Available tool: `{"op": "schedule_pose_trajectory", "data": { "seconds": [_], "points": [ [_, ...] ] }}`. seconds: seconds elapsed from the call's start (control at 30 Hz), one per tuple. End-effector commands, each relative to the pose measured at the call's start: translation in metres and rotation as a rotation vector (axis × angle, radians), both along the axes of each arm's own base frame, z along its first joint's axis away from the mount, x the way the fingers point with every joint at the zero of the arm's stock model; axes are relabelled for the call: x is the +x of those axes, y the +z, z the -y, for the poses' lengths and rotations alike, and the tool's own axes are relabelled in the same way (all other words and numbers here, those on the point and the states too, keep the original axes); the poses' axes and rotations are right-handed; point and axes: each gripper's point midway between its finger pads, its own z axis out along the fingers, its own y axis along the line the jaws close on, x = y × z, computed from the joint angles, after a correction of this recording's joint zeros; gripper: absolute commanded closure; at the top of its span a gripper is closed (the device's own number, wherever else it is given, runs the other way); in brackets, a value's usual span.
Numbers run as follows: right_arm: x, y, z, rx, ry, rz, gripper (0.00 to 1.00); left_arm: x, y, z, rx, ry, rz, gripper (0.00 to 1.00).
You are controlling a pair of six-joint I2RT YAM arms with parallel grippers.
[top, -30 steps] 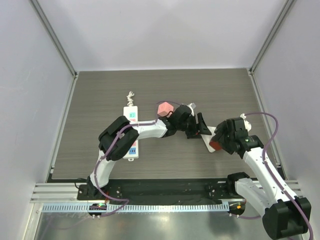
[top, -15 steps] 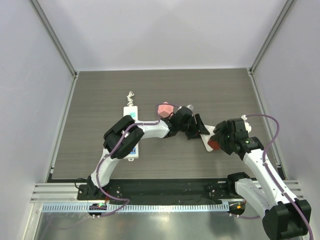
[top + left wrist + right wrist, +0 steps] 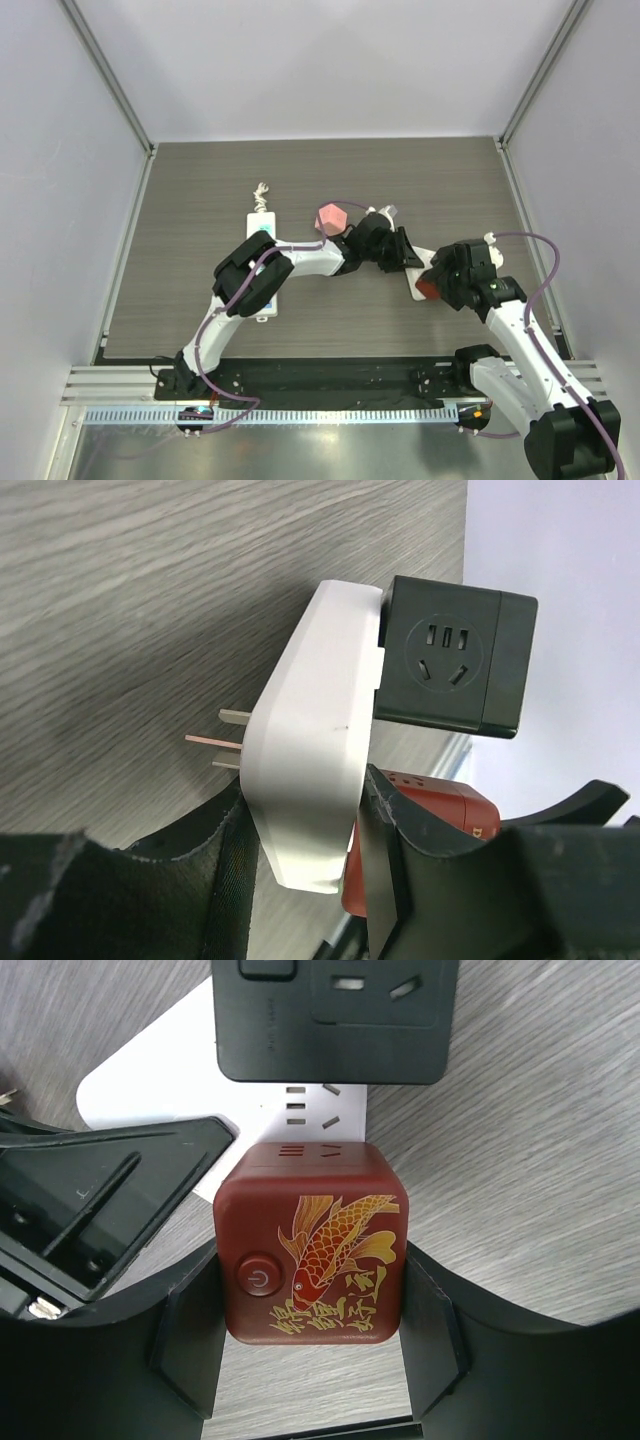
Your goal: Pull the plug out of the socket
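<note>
A white socket block [image 3: 310, 750] is held up off the table, its bare prongs [image 3: 215, 742] pointing down. A black cube adapter [image 3: 455, 670] and a red cube plug [image 3: 310, 1255] with a gold koi print are both plugged into it. My left gripper [image 3: 300, 810] is shut on the white block's end, one finger on each side. My right gripper [image 3: 310, 1310] is shut on the red plug, fingers against its two sides. In the top view the left gripper [image 3: 398, 252] and the right gripper [image 3: 428, 286] meet at the white block [image 3: 414, 272], right of centre.
A pink faceted object [image 3: 330, 216] lies just behind the left wrist. A white power strip [image 3: 262, 226] with a coiled cord [image 3: 261, 191] lies at the left, partly under the left forearm. The black adapter [image 3: 335, 1015] sits beyond the red plug. Frame walls stand on both sides.
My left gripper has closed in on the white socket block and its forearm has swung slightly right. The right gripper has stayed on the red plug, barely shifting.
</note>
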Motion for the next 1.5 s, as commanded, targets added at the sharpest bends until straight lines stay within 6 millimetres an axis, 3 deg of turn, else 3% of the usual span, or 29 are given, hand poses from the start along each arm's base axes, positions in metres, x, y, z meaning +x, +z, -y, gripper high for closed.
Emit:
{"op": "schedule_pose_trajectory", "data": {
  "seconds": [0.0, 0.1, 0.23, 0.53, 0.67, 0.8, 0.9, 0.93, 1.0, 1.2, 1.33, 1.47],
  "points": [
    [0.015, 0.033, -0.003, 0.011, 0.007, 0.094, 0.99, 0.016, -0.033, -0.025, 0.196, 0.025, 0.165, 1.0],
    [0.014, 0.04, -0.014, 0.077, 0.058, 0.083, 0.99, 0.02, -0.043, -0.034, 0.251, 0.02, 0.214, 1.0],
    [0.019, 0.048, -0.003, 0.091, 0.059, 0.074, 0.99, 0.021, -0.051, -0.044, 0.292, 0.019, 0.252, 1.0],
    [0.015, 0.04, 0.008, 0.16, 0.051, 0.058, 0.99, 0.023, -0.059, -0.053, 0.329, 0.029, 0.286, 1.0],
    [0.011, 0.031, 0.0, 0.246, 0.071, 0.04, 0.99, 0.023, -0.055, -0.053, 0.325, 0.02, 0.306, 1.0],
    [0.011, 0.028, 0.02, 0.078, 0.054, 0.052, 0.99, 0.023, -0.051, -0.054, 0.326, 0.022, 0.304, 1.0],
    [0.011, 0.042, 0.034, -0.074, -0.003, 0.105, 0.99, 0.025, -0.048, -0.049, 0.309, 0.043, 0.257, 1.0],
    [0.007, 0.044, 0.022, -0.083, 0.036, 0.124, 0.99, 0.023, -0.05, -0.048, 0.315, 0.042, 0.228, 1.0],
    [0.005, 0.048, 0.026, -0.126, -0.01, 0.167, 0.99, 0.023, -0.047, -0.041, 0.276, 0.046, 0.18, 1.0],
    [-0.001, 0.029, 0.013, -0.173, 0.039, 0.146, 0.99, 0.03, -0.034, -0.031, 0.257, 0.036, 0.209, 1.0],
    [0.025, 0.056, 0.001, -0.149, 0.064, 0.179, 0.99, 0.025, -0.044, -0.035, 0.263, 0.043, 0.24, 1.0],
    [0.045, 0.093, -0.027, -0.004, 0.128, 0.204, 0.99, 0.017, -0.066, -0.043, 0.281, 0.04, 0.226, 1.0]
  ]
}}
